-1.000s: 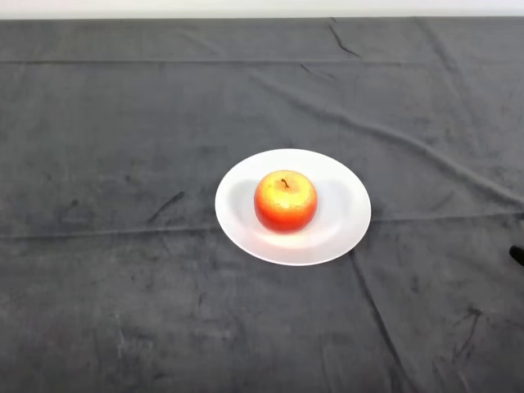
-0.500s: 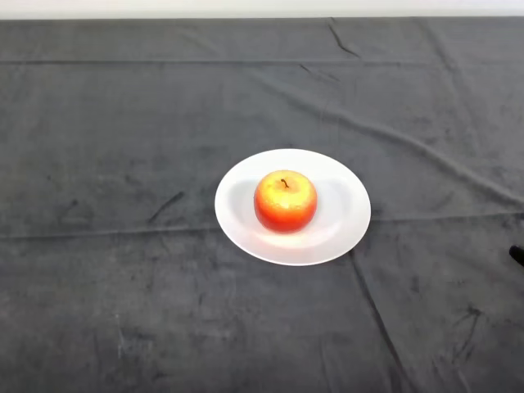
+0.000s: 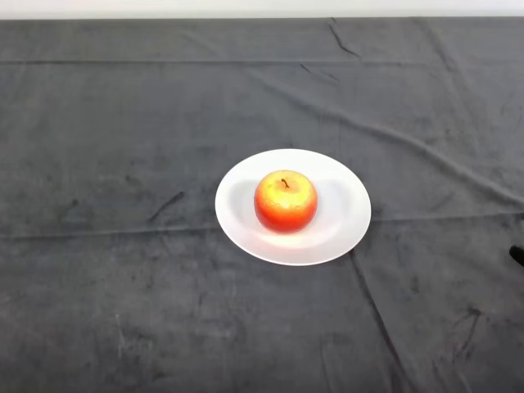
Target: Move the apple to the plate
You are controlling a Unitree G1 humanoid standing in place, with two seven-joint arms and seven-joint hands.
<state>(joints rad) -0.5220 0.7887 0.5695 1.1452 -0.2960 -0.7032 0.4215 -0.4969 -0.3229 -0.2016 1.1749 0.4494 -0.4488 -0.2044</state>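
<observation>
A red and yellow apple (image 3: pixel 285 201) stands upright, stem up, on a white round plate (image 3: pixel 344 205) near the middle of the table. It rests slightly left of the plate's centre.
A dark grey cloth (image 3: pixel 123 164) with several creases covers the whole table. A small dark object (image 3: pixel 517 255) shows at the right edge of the view. The table's far edge runs along the top.
</observation>
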